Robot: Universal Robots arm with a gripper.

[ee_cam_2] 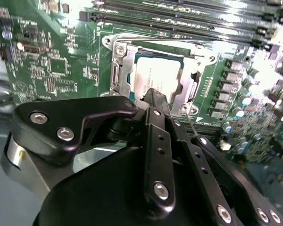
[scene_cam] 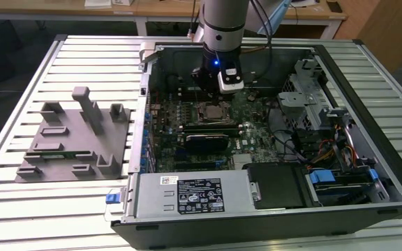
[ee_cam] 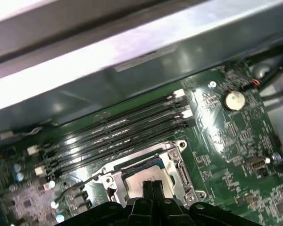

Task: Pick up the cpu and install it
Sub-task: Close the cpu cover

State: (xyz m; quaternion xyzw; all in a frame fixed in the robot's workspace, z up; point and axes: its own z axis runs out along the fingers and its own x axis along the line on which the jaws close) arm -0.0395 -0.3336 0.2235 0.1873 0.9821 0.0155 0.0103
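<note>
The cpu (ee_cam_2: 154, 76), a flat silver square, lies inside the metal-framed socket (ee_cam_2: 118, 66) on the green motherboard; it also shows in the first wrist view (ee_cam: 133, 180). My gripper (ee_cam_2: 155, 95) hangs just above the cpu with its two black fingers pressed together and nothing between them. In the first wrist view the fingertips (ee_cam: 148, 187) meet over the chip. The exterior view has the arm reaching down into the open computer case, with the gripper (scene_cam: 210, 93) over the socket (scene_cam: 212, 111).
Dark memory slots (ee_cam: 122, 129) run beside the socket. The case wall (scene_cam: 147, 104), a drive cage (scene_cam: 313, 99), cables (scene_cam: 326, 151) and the power supply (scene_cam: 190, 194) surround the board. A grey holder fixture (scene_cam: 75, 136) stands on the slatted table at the exterior view's left.
</note>
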